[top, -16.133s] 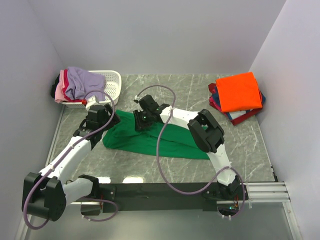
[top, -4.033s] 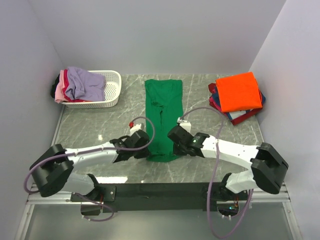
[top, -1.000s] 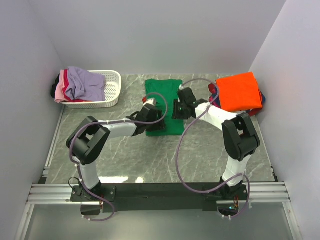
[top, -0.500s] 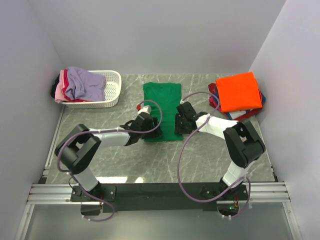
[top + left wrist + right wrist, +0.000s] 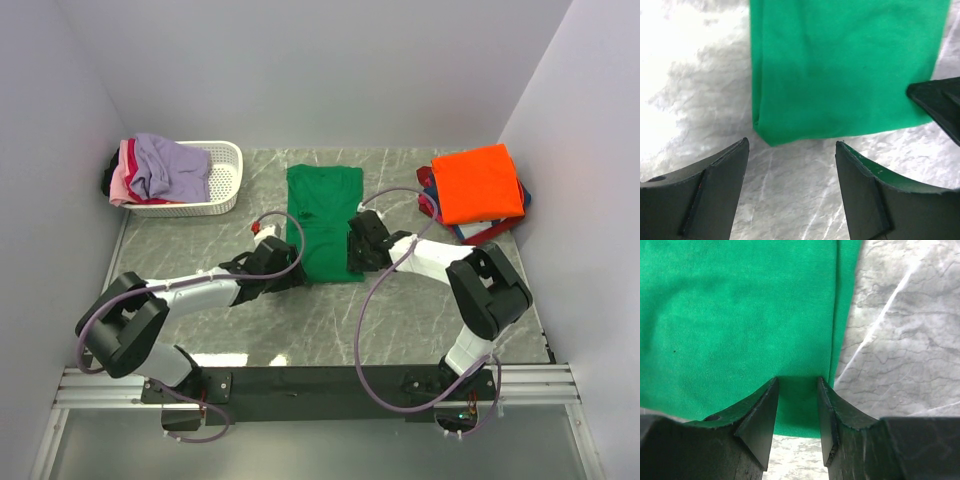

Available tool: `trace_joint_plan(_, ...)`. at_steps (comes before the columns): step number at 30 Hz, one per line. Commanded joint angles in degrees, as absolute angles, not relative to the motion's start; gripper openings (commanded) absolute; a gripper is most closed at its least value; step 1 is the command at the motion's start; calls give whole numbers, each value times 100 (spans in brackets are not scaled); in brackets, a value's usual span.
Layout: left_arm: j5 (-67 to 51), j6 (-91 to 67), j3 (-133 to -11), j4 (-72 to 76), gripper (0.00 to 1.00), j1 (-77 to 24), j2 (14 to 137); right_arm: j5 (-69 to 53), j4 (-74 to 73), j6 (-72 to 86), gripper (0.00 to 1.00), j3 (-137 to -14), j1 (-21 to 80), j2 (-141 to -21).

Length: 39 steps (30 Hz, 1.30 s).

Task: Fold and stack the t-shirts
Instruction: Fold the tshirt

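Shirts sit in three places on the grey marble table [image 5: 250,335]. The green shirt [image 5: 325,222] lies flat at the middle, folded into a narrow rectangle that runs away from the arms, with its near edge between the two wrists.

The left arm [image 5: 190,290] reaches in low from the left. The left jaws stand wide apart over bare table just short of the shirt's near left corner, with nothing between them and no contact with the cloth.

The right arm [image 5: 430,255] comes in from the right. The right jaws stand partly apart at the near right corner, with a strip of green cloth filling the gap between them. The cloth there looks flat, and I cannot tell whether it is pinched or only straddled.

At the far left stands a white basket [image 5: 228,172]. A lavender shirt [image 5: 165,165] is heaped over its left end, with a pink shirt [image 5: 120,185] hanging beside it.

At the far right, well apart from the green one, is a stack. An orange shirt [image 5: 478,182] lies folded on top, and edges of a red shirt [image 5: 428,205] and a navy shirt [image 5: 524,197] show beneath it.
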<state>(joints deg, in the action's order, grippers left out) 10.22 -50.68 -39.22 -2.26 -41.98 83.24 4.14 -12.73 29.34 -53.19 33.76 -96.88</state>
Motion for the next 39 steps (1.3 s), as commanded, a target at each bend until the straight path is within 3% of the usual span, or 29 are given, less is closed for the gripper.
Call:
trace_joint_plan(1, 1177, -5326, -3789, -290, 76, -4219, 8411, 404, -1494, 3085, 44, -5124, 3533, -9738)
trace_joint_plan(6, 1380, -5344, -3841, -264, 75, -4219, 8587, 387, -1485, 3102, 44, -5106, 3603, -9747)
trace_joint_plan(14, 1722, -5379, -3788, -299, 63, -4149, 8675, 431, -1441, 3129, 44, -4992, 3612, -9747)
trace_joint_plan(29, 1486, -5186, -3656, -44, 27, -4043, 8833, 527, -1555, 3164, 45, -4975, 3621, -9739)
trace_joint_plan(32, 1424, -5159, -3647, -44, 16, -4043, 8894, 668, -1713, 3208, 45, -4887, 3612, -9371)
trace_joint_plan(39, 1310, -5080, -3630, -44, 2, -4043, 8974, 809, -2004, 3366, 50, -4632, 3612, -8746)
